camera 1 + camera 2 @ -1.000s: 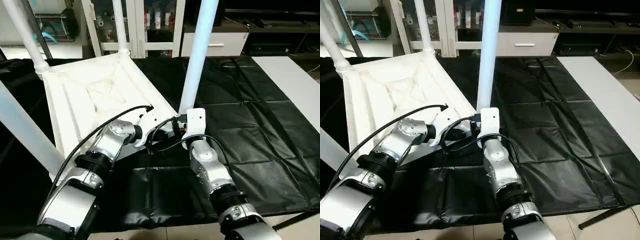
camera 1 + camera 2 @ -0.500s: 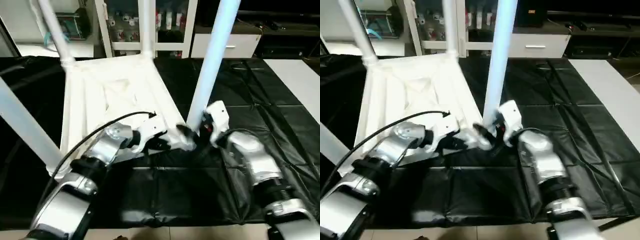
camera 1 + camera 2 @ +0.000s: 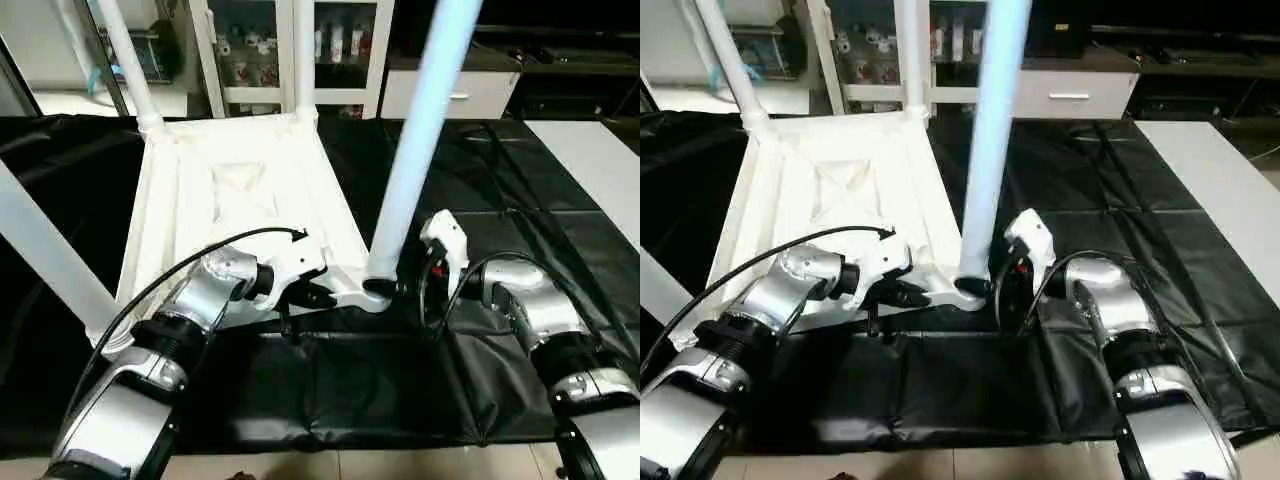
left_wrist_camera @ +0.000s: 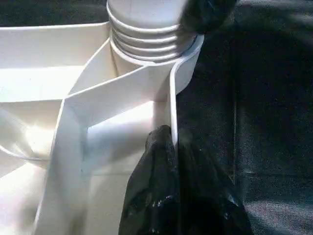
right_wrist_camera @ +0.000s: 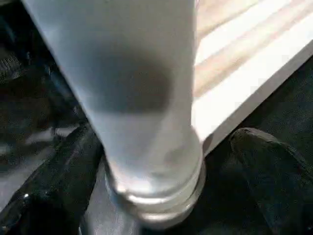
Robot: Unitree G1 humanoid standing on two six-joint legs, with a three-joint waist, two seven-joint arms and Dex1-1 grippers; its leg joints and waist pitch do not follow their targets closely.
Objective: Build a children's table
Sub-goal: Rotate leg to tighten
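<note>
My left gripper (image 3: 312, 295) clamped thin rim of top (image 3: 250, 190); right gripper (image 3: 1002, 290) spread around near-right leg (image 3: 415, 150); plastic judged light, stiff, slippery; grasp leg low, near socket.

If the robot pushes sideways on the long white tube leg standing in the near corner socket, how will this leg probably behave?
The long white tapered tube leg looks hollow, so probably light and fairly stiff. It stands tall in the round corner socket of the white ribbed plastic table top, so a push high up would likely lever the socket. Its smooth surface may be slippery.
</note>
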